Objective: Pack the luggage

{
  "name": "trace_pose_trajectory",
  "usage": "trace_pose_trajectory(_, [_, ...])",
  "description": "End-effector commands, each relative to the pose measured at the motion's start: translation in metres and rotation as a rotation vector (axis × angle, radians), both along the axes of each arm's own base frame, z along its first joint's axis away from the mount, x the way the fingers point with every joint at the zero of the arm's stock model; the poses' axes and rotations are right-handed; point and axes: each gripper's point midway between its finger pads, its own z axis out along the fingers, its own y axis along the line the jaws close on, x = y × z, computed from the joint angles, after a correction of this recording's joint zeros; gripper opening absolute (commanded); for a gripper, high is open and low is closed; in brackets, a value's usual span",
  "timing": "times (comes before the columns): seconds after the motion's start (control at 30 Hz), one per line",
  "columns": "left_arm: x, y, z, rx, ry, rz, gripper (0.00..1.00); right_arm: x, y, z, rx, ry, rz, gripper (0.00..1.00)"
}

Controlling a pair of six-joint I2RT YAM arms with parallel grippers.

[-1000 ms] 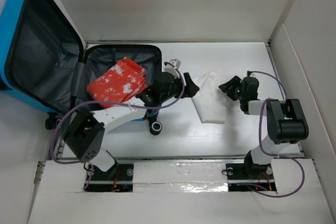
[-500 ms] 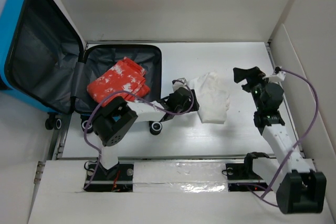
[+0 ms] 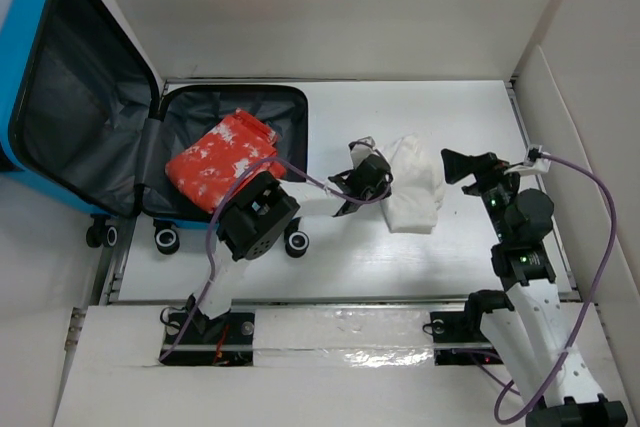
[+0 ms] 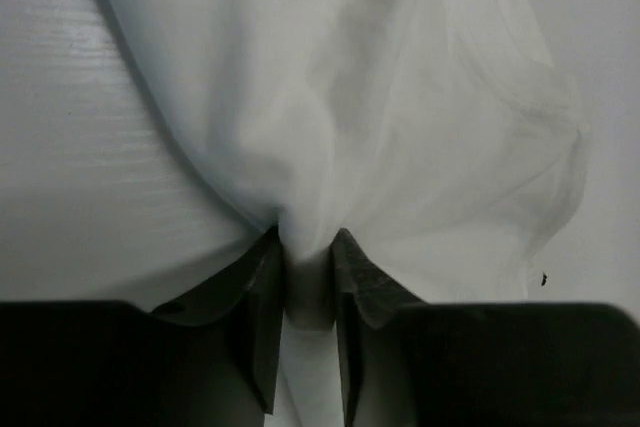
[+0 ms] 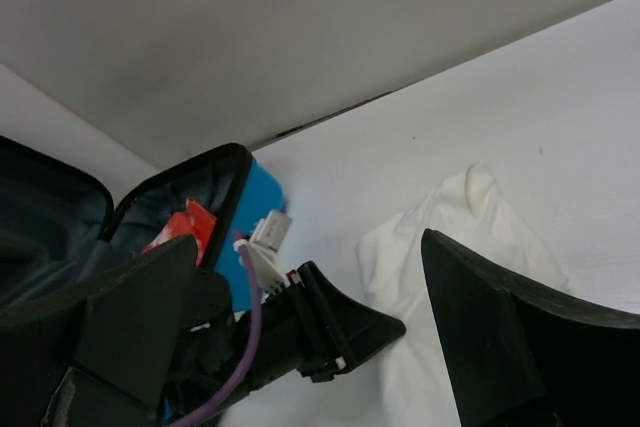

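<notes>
While pinching white cloth [image 4: 330, 97] in the left claw [image 4: 307, 247], reaches out beside the open suitcase [image 3: 60, 87]. Holds right claw [image 3: 462, 167] spread wide nearby.

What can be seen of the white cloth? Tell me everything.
The white cloth is thin, soft-looking fabric, plain and crumpled into loose folds. It lies on the white table, right of the open blue suitcase and apart from it. The left tool is shut on a pinched fold at its edge, gathering the fabric there.
</notes>
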Motion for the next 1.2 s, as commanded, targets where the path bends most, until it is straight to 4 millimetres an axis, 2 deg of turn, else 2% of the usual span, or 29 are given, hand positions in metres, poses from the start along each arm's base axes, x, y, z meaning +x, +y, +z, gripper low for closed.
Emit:
trace_pose_trajectory(0.0, [-0.002, -0.007, -0.004, 0.03, 0.008, -0.036, 0.14, -0.011, 0.007, 0.013, -0.049, -0.031, 0.035, 0.99])
trace_pose_trajectory(0.07, [0.011, -0.012, 0.018, 0.014, -0.036, -0.042, 0.0, -0.017, 0.017, 0.014, -0.05, -0.036, 0.079, 0.99])
trace_pose_trajectory(0.1, [0.014, -0.015, 0.028, 0.023, -0.069, -0.067, 0.0, -0.019, 0.023, 0.013, -0.044, -0.037, 0.104, 0.99])
trace_pose_trajectory(0.13, [0.025, -0.018, 0.051, 0.001, -0.106, -0.07, 0.0, -0.02, 0.026, 0.015, -0.039, -0.05, 0.12, 0.99])
trace_pose_trajectory(0.2, [0.034, -0.022, 0.078, -0.009, -0.151, -0.093, 0.0, -0.022, 0.029, 0.013, -0.035, -0.051, 0.129, 0.99])
trace_pose_trajectory(0.23, [0.043, -0.024, 0.109, -0.01, -0.212, -0.12, 0.0, -0.023, 0.028, 0.014, -0.036, -0.053, 0.123, 0.99])
trace_pose_trajectory(0.3, [0.049, -0.023, 0.14, -0.016, -0.261, -0.152, 0.0, -0.023, 0.026, 0.013, -0.045, -0.056, 0.114, 0.99])
trace_pose_trajectory(0.33, [0.057, -0.017, 0.173, -0.01, -0.324, -0.174, 0.0, -0.024, 0.027, 0.013, -0.043, -0.056, 0.113, 0.99])
trace_pose_trajectory(0.4, [0.067, -0.006, 0.204, -0.005, -0.371, -0.196, 0.0, -0.022, 0.021, 0.008, -0.048, -0.048, 0.079, 0.99])
trace_pose_trajectory(0.43, [0.069, 0.002, 0.234, -0.003, -0.405, -0.204, 0.0, -0.023, 0.023, 0.009, -0.048, -0.054, 0.086, 0.99])
trace_pose_trajectory(0.47, [0.071, 0.009, 0.247, 0.031, -0.437, -0.224, 0.0, -0.022, 0.023, 0.007, -0.047, -0.052, 0.081, 0.99])
trace_pose_trajectory(0.5, [0.078, 0.021, 0.261, 0.046, -0.458, -0.212, 0.0, -0.023, 0.025, 0.005, -0.051, -0.051, 0.087, 0.99])
trace_pose_trajectory(0.53, [0.079, 0.034, 0.287, 0.055, -0.488, -0.206, 0.0, -0.022, 0.024, 0.004, -0.054, -0.05, 0.084, 0.99])
trace_pose_trajectory(0.57, [0.089, 0.052, 0.298, 0.08, -0.512, -0.197, 0.0, -0.022, 0.024, 0.002, -0.058, -0.046, 0.082, 0.99])
trace_pose_trajectory(0.63, [0.091, 0.08, 0.323, 0.085, -0.544, -0.17, 0.0, -0.022, 0.024, -0.001, -0.066, -0.041, 0.079, 0.99])
trace_pose_trajectory(0.67, [0.094, 0.095, 0.33, 0.089, -0.552, -0.156, 0.0, -0.021, 0.023, -0.002, -0.069, -0.037, 0.072, 0.99])
trace_pose_trajectory(0.7, [0.098, 0.109, 0.332, 0.091, -0.556, -0.146, 0.0, -0.021, 0.022, -0.003, -0.075, -0.034, 0.068, 0.99])
trace_pose_trajectory(0.73, [0.108, 0.143, 0.335, 0.094, -0.566, -0.096, 0.0, -0.022, 0.022, -0.002, -0.075, -0.035, 0.066, 1.0])
trace_pose_trajectory(0.8, [0.111, 0.17, 0.33, 0.057, -0.555, -0.099, 0.0, -0.022, 0.022, -0.004, -0.076, -0.032, 0.07, 1.0])
trace_pose_trajectory(0.83, [0.122, 0.209, 0.321, 0.066, -0.542, -0.038, 0.0, -0.022, 0.023, -0.003, -0.076, -0.037, 0.071, 1.0])
trace_pose_trajectory(0.9, [0.127, 0.24, 0.308, 0.047, -0.512, -0.025, 0.0, -0.021, 0.026, -0.007, -0.08, -0.029, 0.083, 1.0])
trace_pose_trajectory(0.93, [0.127, 0.257, 0.293, 0.048, -0.484, -0.003, 0.0, -0.021, 0.027, -0.008, -0.081, -0.025, 0.088, 1.0])
trace_pose_trajectory(0.97, [0.133, 0.29, 0.284, 0.052, -0.466, 0.051, 0.0, -0.021, 0.027, -0.008, -0.081, -0.026, 0.089, 1.0])
trace_pose_trajectory(1.07, [0.126, 0.331, 0.255, 0.039, -0.452, 0.102, 0.0, -0.02, 0.027, -0.01, -0.085, -0.023, 0.092, 1.0])
trace_pose_trajectory(1.1, [0.122, 0.352, 0.231, 0.041, -0.41, 0.131, 0.0, -0.021, 0.028, -0.009, -0.085, -0.026, 0.095, 1.0])
trace_pose_trajectory(1.17, [0.116, 0.366, 0.206, 0.028, -0.354, 0.152, 0.0, -0.021, 0.028, -0.009, -0.086, -0.028, 0.098, 1.0])
